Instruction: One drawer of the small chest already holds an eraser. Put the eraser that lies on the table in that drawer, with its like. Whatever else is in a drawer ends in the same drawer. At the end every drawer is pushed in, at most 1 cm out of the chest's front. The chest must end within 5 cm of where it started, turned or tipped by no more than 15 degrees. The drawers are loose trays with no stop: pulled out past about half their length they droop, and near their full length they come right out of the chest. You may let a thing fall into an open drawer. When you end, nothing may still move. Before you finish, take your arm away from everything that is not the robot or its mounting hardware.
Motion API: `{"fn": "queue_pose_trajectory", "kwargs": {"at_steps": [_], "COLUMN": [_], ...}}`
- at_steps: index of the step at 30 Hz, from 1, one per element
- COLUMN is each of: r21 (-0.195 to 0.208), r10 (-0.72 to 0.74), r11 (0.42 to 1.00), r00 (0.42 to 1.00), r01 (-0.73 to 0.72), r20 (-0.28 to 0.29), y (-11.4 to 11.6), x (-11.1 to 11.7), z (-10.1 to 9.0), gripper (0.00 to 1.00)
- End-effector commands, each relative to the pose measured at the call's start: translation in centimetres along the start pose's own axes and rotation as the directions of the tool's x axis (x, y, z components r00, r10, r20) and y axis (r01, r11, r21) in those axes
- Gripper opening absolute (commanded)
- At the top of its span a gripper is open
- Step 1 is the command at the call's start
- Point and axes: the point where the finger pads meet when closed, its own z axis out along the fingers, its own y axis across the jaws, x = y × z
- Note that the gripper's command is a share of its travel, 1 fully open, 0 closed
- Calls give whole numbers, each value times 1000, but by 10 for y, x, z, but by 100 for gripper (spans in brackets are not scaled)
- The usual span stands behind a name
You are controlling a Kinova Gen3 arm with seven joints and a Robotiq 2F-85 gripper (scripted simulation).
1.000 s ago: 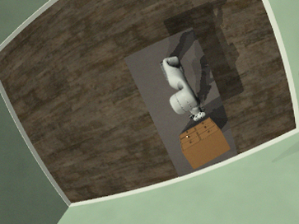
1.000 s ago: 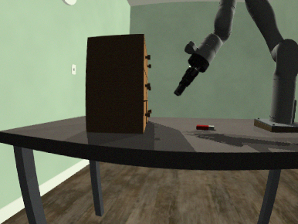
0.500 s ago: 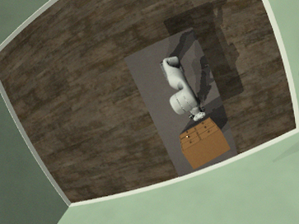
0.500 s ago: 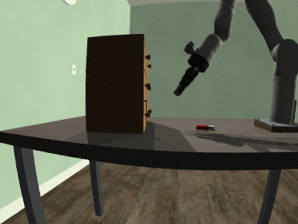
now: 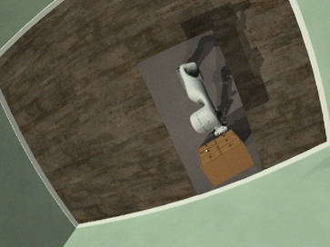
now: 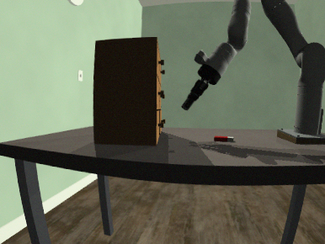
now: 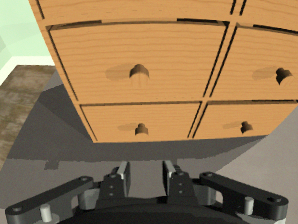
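The small wooden chest (image 5: 233, 165) (image 6: 125, 92) (image 7: 165, 55) stands upright on the table. Its drawer fronts look flush in the views; no drawer's inside shows, so the eraser inside is hidden. In the wrist view a larger left drawer's knob (image 7: 139, 71) sits above a bottom left drawer's knob (image 7: 141, 129). The loose eraser (image 6: 223, 139), red with a whitish end, lies on the table between chest and arm base. My gripper (image 6: 185, 108) (image 7: 146, 171) is partly open and empty. It hangs tilted downward in front of the drawer fronts, above the table, touching nothing.
The grey table (image 5: 163, 98) (image 6: 55, 136) carries chest and arm. The arm base (image 6: 303, 135) stands beyond the eraser, away from the chest. Other knobs (image 7: 283, 75) (image 7: 245, 127) stick out at the right in the wrist view. A green wall is behind the chest.
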Motion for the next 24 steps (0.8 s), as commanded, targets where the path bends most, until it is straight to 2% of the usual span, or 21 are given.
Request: {"fn": "queue_pose_trajectory", "kwargs": {"at_steps": [1, 9, 16, 24], "r21": [10, 10, 10, 10], "r10": [2, 2, 2, 2], "r11": [1000, 1000, 1000, 1000], "r00": [1000, 1000, 1000, 1000], "r01": [-2, -2, -2, -2], "r20": [18, 18, 18, 18], "y": [-4, -5, -5, -5], "x": [-6, -3, -2, -2], "z": [19, 55, 66, 67], "gripper": [33, 33, 33, 33]}}
